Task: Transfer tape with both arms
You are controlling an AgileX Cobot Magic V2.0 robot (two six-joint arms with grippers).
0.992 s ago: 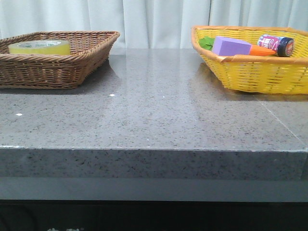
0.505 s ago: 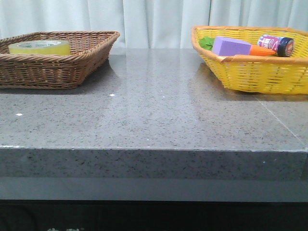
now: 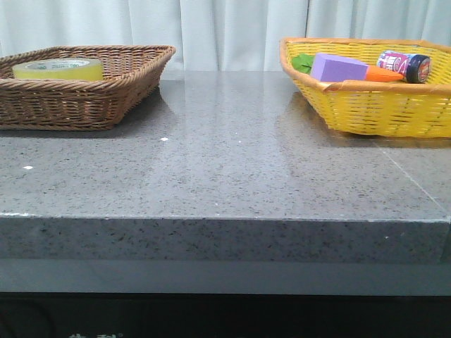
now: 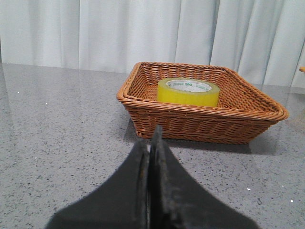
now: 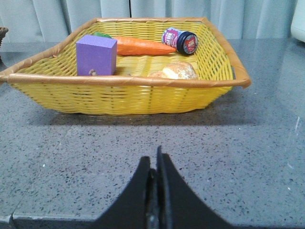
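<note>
The yellow tape roll [image 3: 58, 69] lies flat in the brown wicker basket [image 3: 106, 105] at the back left of the table. It also shows in the left wrist view [image 4: 188, 92], inside the same basket [image 4: 200, 121]. My left gripper [image 4: 151, 138] is shut and empty, low over the table, short of the basket. My right gripper [image 5: 154, 160] is shut and empty, near the table's front edge, short of the yellow basket [image 5: 124, 95]. Neither arm shows in the front view.
The yellow basket [image 3: 373, 105] at the back right holds a purple block [image 3: 338, 67], an orange carrot [image 5: 143, 46], a small bottle [image 3: 404, 65], something green [image 3: 303, 61] and a bread roll [image 5: 178, 71]. Grey stone tabletop [image 3: 232, 162] lies between the baskets; white curtains behind.
</note>
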